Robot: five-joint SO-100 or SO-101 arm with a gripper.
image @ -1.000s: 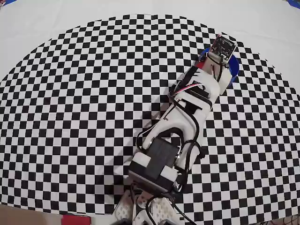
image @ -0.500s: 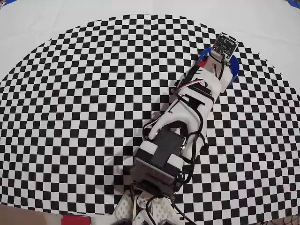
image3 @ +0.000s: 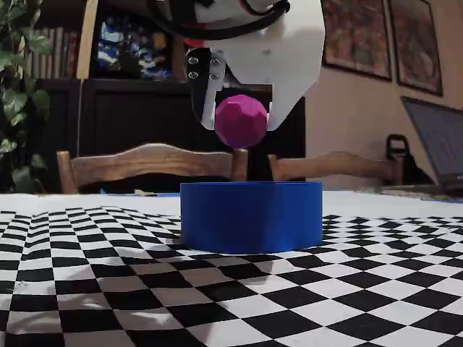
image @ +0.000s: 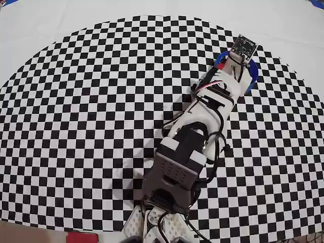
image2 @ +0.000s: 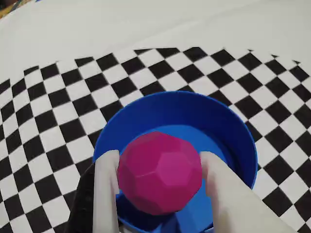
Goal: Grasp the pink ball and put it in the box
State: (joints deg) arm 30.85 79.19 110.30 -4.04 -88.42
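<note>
Since a second ago my arm has stretched further out, so the claw (image3: 242,119) now hangs right above the round blue plastic box (image3: 251,215) on the checkered worktop (image3: 108,289). It's pinching the small faceted magenta ball (image2: 159,172). I'd just open up slowly; looks centered enough.
</note>
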